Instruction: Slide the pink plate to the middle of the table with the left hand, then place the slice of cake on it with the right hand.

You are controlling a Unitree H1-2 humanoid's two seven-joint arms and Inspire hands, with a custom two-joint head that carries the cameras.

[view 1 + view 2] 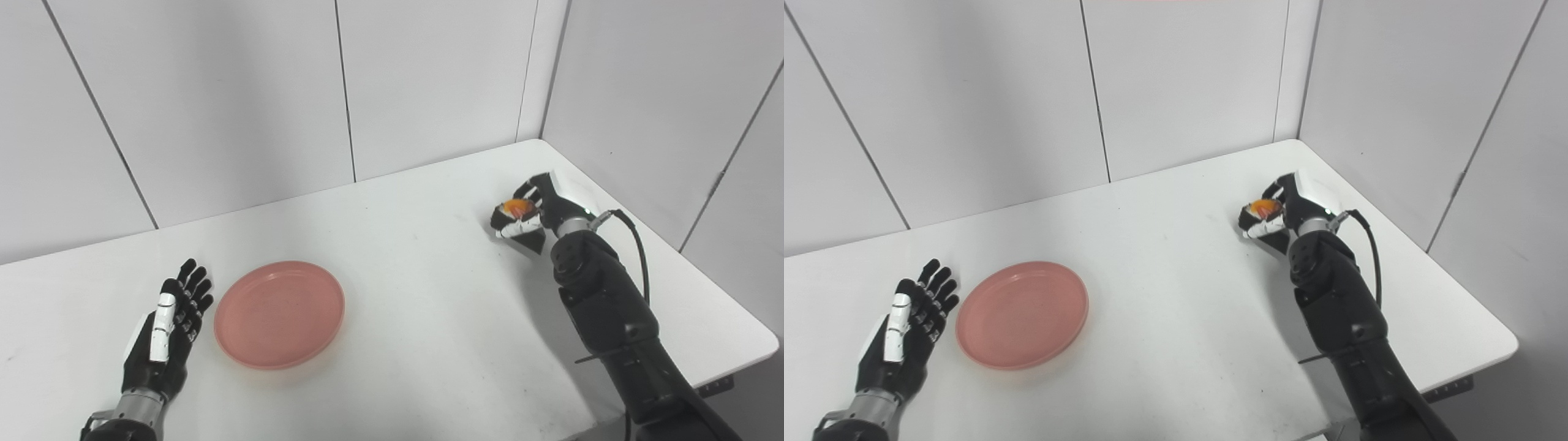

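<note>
A pink plate (pixel 278 313) lies flat on the white table (pixel 416 294), left of its middle. My left hand (pixel 168 324) rests just left of the plate with its fingers straight and apart, holding nothing, close to the rim. Far to the right my right hand (pixel 528 215) has its fingers curled around the slice of cake (pixel 517 208), of which an orange-red top shows between the fingers and a dark side below the thumb. Whether the cake is lifted off the table or still touching it cannot be told.
White panel walls close off the back and the right side of the table. The table's right edge and rounded front corner (pixel 768 343) lie near my right arm (pixel 612 318), which carries a black cable (pixel 637 245).
</note>
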